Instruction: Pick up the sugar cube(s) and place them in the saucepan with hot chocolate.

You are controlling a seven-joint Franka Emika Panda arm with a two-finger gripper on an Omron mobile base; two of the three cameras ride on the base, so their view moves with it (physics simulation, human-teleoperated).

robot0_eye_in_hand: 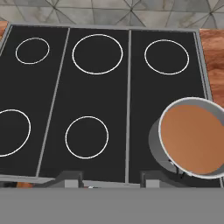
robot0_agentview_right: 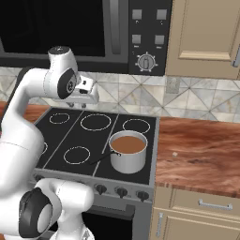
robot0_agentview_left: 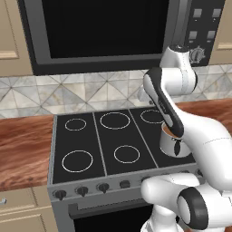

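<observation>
Hand above stove, aperture unclear

I've got the black stovetop w/ the saucepan sitting on its front-right ring, and the wood counter to its right carrying a small white sugar cube.
</observation>
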